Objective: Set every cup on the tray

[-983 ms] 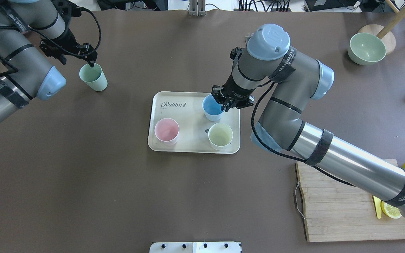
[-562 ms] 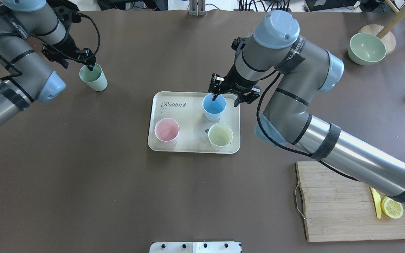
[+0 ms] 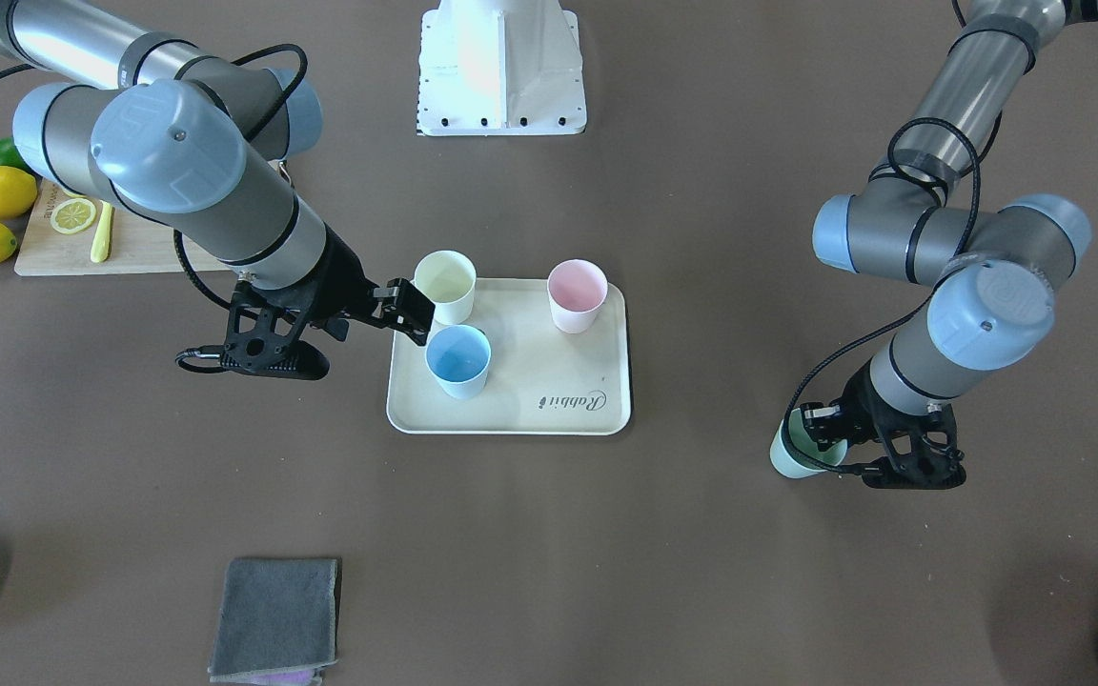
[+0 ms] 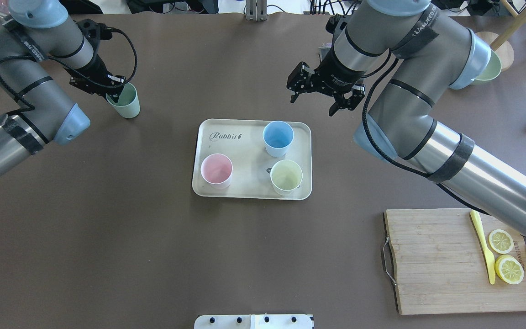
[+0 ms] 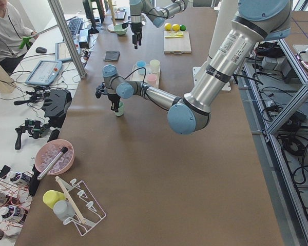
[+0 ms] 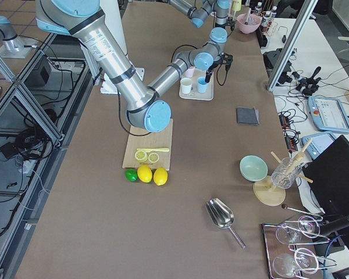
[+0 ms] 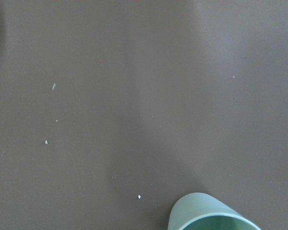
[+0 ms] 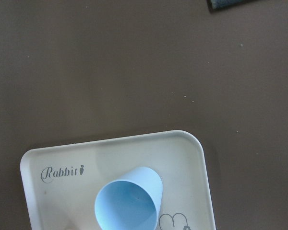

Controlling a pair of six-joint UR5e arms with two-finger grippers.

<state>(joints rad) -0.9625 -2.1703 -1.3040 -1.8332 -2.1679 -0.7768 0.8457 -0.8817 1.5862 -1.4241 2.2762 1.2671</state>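
Cream tray [image 4: 244, 151], 3 cups [image 4: 216, 169], seemingly upright

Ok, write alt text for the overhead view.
A blue cup, a pink cup and a yellow cup stand on the cream tray. Off it, the left gripper is at a green cup; the right gripper hangs open beyond the tray.

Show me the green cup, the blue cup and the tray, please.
green cup [image 4: 130, 108]: overhead view, on its outer wall.
blue cup [image 4: 277, 135]: overhead view, on the inside of the cup.
tray [image 4: 244, 153]: overhead view, on the bare floor between the cups.
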